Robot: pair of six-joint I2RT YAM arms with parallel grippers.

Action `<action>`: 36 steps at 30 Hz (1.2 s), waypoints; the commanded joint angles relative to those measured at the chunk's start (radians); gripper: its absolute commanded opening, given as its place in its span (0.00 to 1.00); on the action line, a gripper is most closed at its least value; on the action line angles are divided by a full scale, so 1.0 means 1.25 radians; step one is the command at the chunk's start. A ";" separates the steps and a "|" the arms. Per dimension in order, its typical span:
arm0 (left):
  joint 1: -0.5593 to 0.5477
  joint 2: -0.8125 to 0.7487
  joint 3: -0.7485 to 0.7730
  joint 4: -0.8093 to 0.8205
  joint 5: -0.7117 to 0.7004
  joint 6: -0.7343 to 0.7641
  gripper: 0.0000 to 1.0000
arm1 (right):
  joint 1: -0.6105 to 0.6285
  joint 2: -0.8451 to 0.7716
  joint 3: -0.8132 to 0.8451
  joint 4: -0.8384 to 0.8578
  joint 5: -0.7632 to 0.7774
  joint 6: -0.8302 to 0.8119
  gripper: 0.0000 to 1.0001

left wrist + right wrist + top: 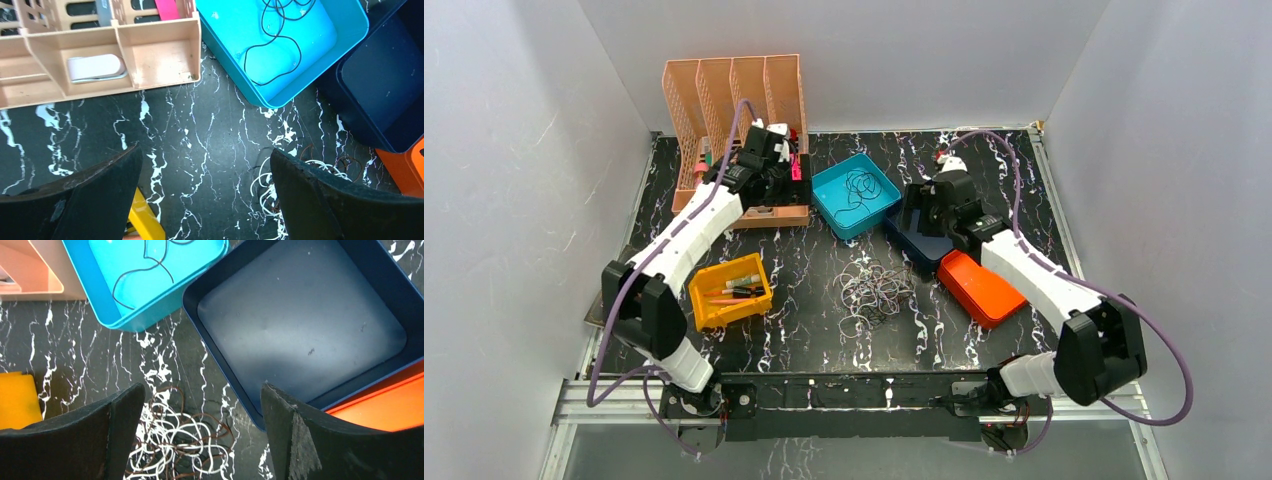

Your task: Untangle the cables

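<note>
The cables lie in two places. A palm-sized tangle [874, 290] of white and brown wires rests mid-table; it shows below my right gripper in the right wrist view [185, 446] and beside one finger in the left wrist view [263, 200]. One thin black cable [858, 190] lies looped inside the teal bin [822, 188], also seen from the left wrist [272, 45] and the right wrist [145, 270]. My left gripper [205, 150] hangs open and empty above bare table near the organizer [769, 165]. My right gripper [202, 386] is open and empty, high over the navy bin's edge [924, 205].
A peach desk organizer [739, 110] stands at the back left. A yellow bin [729, 290] of pens sits front left. An empty navy bin [300, 320] sits beside the teal one, with an orange bin [981, 288] against its near side. White walls enclose the table.
</note>
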 commanded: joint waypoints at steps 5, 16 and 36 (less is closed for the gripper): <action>0.002 -0.090 -0.021 -0.023 0.019 0.079 0.98 | -0.005 -0.108 -0.037 0.018 -0.010 -0.032 0.93; 0.001 -0.169 -0.077 0.052 0.090 0.080 0.98 | -0.005 -0.160 -0.084 0.007 -0.151 -0.045 0.91; -0.234 -0.120 -0.196 0.151 0.057 0.021 0.94 | -0.006 -0.155 -0.164 -0.055 -0.273 -0.039 0.68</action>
